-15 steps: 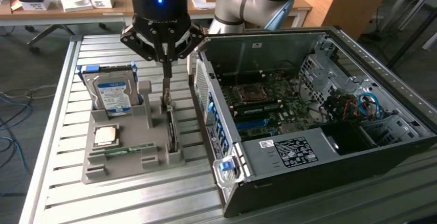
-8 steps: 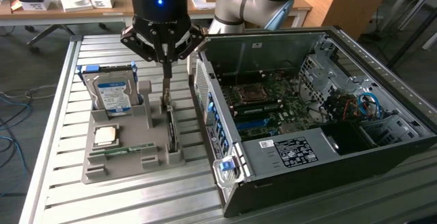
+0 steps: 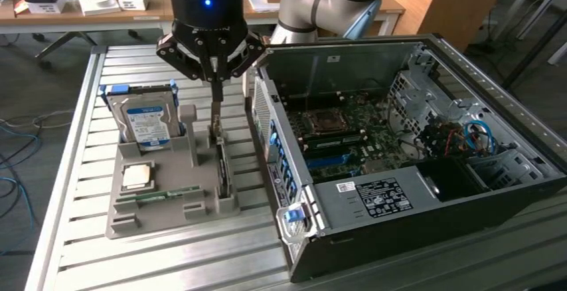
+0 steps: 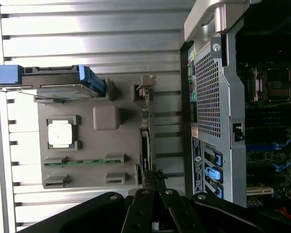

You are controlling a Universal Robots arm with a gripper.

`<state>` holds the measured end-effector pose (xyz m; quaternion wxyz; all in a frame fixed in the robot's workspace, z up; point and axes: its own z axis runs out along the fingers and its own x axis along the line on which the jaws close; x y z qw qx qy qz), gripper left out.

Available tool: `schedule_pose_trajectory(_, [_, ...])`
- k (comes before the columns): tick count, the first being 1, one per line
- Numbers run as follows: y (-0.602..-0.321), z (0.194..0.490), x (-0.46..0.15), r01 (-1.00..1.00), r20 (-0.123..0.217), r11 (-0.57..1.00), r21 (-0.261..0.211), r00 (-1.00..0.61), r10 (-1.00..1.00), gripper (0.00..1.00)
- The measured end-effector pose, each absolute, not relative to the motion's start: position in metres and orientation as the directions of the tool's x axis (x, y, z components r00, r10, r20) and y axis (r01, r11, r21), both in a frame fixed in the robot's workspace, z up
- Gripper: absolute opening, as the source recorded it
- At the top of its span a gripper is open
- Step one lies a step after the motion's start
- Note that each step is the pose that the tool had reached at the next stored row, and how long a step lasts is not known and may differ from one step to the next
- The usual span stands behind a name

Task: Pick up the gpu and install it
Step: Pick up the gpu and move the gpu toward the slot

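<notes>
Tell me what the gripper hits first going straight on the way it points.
The gpu, standing on edge in the grey holder directly under the gripper. The tips may already be touching its upper edge; depth is unclear.

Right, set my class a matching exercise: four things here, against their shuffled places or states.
1 hard drive
2 gpu
3 memory stick
4 computer case

a lying flat, green
b open, motherboard showing
c on edge, at the tips of the gripper
d upright, blue-white label

Pairs: 1-d, 2-c, 3-a, 4-b
</notes>
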<state>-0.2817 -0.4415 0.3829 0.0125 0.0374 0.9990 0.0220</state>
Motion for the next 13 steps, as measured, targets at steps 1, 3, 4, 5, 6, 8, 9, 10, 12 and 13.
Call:
schedule_pose_trajectory(1, [-0.4415, 0.3829, -0.2817, 0.074, -0.023, 0.996, 0.045, -0.997, 0.075, 0.11])
schedule_pose_trajectory(3, [-0.4415, 0.3829, -0.2817, 0.074, -0.023, 0.996, 0.045, -0.997, 0.075, 0.11])
schedule_pose_trajectory(4, [-0.4415, 0.3829, -0.2817, 0.074, -0.023, 0.996, 0.045, -0.997, 0.075, 0.11])
schedule_pose_trajectory(5, [-0.4415, 0.3829, -0.2817, 0.074, -0.023, 0.996, 0.045, -0.997, 0.075, 0.11])
schedule_pose_trajectory(6, [-0.4415, 0.3829, -0.2817, 0.074, -0.023, 0.996, 0.045, -0.997, 0.075, 0.17])
schedule_pose_trajectory(8, [-0.4415, 0.3829, -0.2817, 0.074, -0.023, 0.996, 0.045, -0.997, 0.075, 0.23])
schedule_pose_trajectory(9, [-0.4415, 0.3829, -0.2817, 0.074, -0.023, 0.996, 0.045, -0.997, 0.075, 0.29])
schedule_pose_trajectory(10, [-0.4415, 0.3829, -0.2817, 0.074, -0.023, 0.996, 0.045, -0.997, 0.075, 0.29])
schedule_pose_trajectory(12, [-0.4415, 0.3829, -0.2817, 0.074, -0.023, 0.996, 0.045, -0.997, 0.075, 0.42])
schedule_pose_trajectory(13, [-0.4415, 0.3829, -0.2817, 0.074, -0.023, 0.996, 0.045, -0.997, 0.075, 0.42])
